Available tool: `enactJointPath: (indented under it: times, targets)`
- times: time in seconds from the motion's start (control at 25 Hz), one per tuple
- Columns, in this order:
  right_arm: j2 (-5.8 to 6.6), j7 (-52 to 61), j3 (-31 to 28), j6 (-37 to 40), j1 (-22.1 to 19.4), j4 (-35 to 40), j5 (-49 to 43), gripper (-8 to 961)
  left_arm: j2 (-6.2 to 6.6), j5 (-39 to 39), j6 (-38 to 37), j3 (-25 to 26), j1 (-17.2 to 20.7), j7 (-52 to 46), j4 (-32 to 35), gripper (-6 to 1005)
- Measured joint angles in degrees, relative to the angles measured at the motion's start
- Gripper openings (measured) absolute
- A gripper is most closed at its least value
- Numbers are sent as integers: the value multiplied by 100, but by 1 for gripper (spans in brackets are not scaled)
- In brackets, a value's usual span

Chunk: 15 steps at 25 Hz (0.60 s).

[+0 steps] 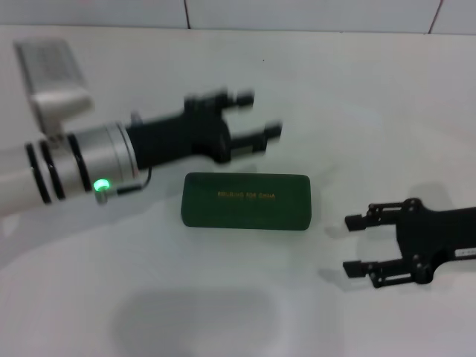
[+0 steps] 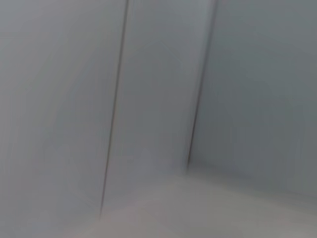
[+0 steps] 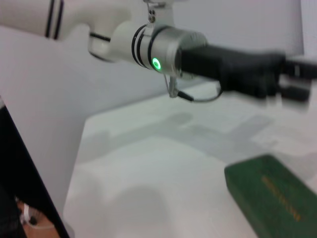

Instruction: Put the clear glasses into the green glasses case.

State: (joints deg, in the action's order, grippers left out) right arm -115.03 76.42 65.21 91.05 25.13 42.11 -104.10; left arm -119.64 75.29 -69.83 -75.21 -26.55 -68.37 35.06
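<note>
The green glasses case (image 1: 246, 201) lies closed in the middle of the white table, gold lettering on its lid; the right wrist view also shows the case (image 3: 270, 198). The clear glasses show in no view. My left gripper (image 1: 262, 113) hovers just behind the case, open, with nothing between its fingers, and it appears blurred in the right wrist view as the left gripper (image 3: 297, 79). My right gripper (image 1: 349, 244) rests low over the table to the right of the case, open and empty, pointing toward it.
A white tiled wall (image 1: 312, 15) runs along the back of the table. The left wrist view shows only blurred wall tiles (image 2: 158, 99) and part of the white table top. The left arm's silver wrist with a green light (image 1: 100, 184) hangs over the table's left part.
</note>
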Motion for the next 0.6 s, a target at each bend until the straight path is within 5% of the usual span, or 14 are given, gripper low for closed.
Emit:
enactJointPath:
  times: [0.24,0.36,0.48,0.6]
  targets:
    - [-7,-375,-1254,929,19,136,169,736,88,-956,-2047,917,-211,420,4,759]
    - [18,-842,-2083,1585,-14,124,541,736,249,-726,-2658,1026,-234,397,-22,759]
    - [192,-1256,-2315,2271,-15,-78,608,736,366,-190,-3020,1009,-20,432,-42,759]
    - [242,-1903,-2302,2656,-89,-418,495,736,308,301,-3090,1019,376,776,-44,759]
